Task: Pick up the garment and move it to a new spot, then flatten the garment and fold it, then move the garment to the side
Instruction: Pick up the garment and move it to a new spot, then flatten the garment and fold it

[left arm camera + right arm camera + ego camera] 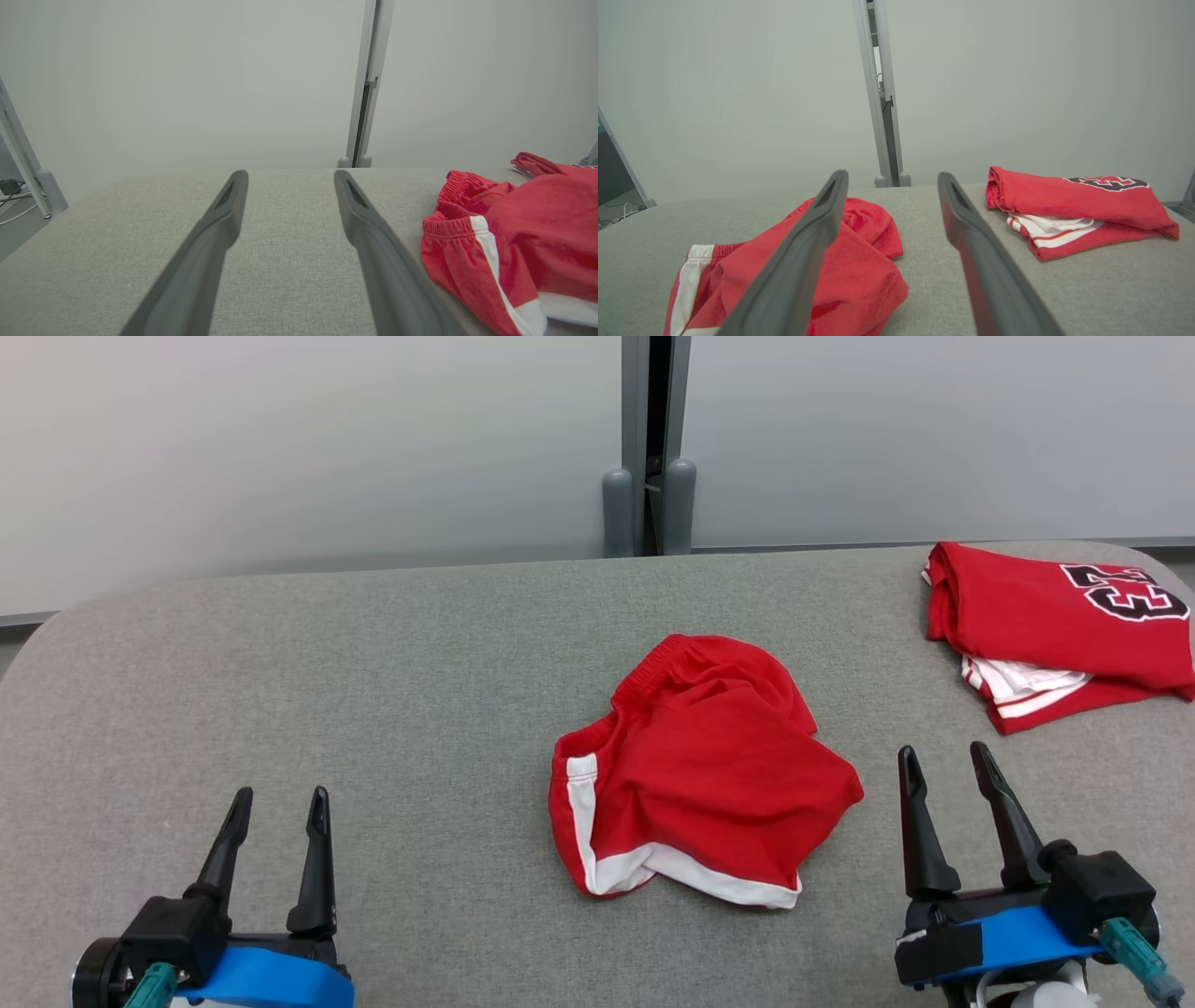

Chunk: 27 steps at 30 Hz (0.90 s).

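Note:
The garment (700, 775) is a pair of red shorts with white trim, lying crumpled in the middle of the grey table (373, 672). It also appears at the right of the left wrist view as the garment (523, 238), and at the lower left of the right wrist view as the garment (859, 266). My left gripper (280, 803) stands open near the front left, well apart from the cloth, nothing between its fingers (219, 224). My right gripper (943, 756) stands open just right of the shorts, holding nothing.
A folded red jersey (1055, 625) with a black and white number lies at the table's far right corner; it shows too as the jersey (1069, 210). A pale wall with a grey post (649, 439) runs behind the table.

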### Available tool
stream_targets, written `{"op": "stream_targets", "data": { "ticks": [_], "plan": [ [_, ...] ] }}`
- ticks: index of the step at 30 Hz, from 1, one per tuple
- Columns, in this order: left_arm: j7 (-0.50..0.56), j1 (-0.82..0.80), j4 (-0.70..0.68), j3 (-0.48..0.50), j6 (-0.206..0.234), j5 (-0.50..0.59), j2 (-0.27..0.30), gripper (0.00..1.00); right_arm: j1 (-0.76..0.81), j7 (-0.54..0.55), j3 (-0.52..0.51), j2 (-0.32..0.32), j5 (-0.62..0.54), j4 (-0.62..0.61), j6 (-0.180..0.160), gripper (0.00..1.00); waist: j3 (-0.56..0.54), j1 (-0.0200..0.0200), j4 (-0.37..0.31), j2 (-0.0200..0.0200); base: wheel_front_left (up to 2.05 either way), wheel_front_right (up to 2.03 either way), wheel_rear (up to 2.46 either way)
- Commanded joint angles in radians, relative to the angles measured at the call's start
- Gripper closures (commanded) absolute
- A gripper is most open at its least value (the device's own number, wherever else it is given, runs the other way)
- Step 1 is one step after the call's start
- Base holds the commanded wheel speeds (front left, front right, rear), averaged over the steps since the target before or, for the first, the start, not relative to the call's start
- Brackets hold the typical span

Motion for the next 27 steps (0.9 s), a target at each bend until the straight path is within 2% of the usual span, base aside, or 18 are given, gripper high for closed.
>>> {"op": "stream_targets", "data": {
  "ticks": [1, 6, 27],
  "plan": [
    [-0.004, 0.019, -0.002, 0.013, -0.009, 0.013, -0.005, 0.0, 0.019, -0.002, -0.002, 0.0, -0.008, 0.004, 0.0, 0.0, -0.006, 0.0001, 0.007, 0.0, 0.0, 0.0, 0.0],
    [-0.004, 0.035, 0.003, 0.039, -0.033, 0.033, -0.029, 0.0, 0.04, -0.002, 0.0, 0.0, -0.002, 0.012, 0.0, 0.0, -0.015, 0.0001, 0.015, 0.0, 0.0, 0.0, 0.0],
    [-0.004, 0.03, 0.022, 0.095, -0.081, 0.092, -0.072, 0.0, 0.039, -0.002, 0.015, 0.0, 0.01, 0.031, 0.0, 0.0, -0.025, 0.0001, 0.011, 0.0, 0.0, 0.0, 0.0]
  ]
}}
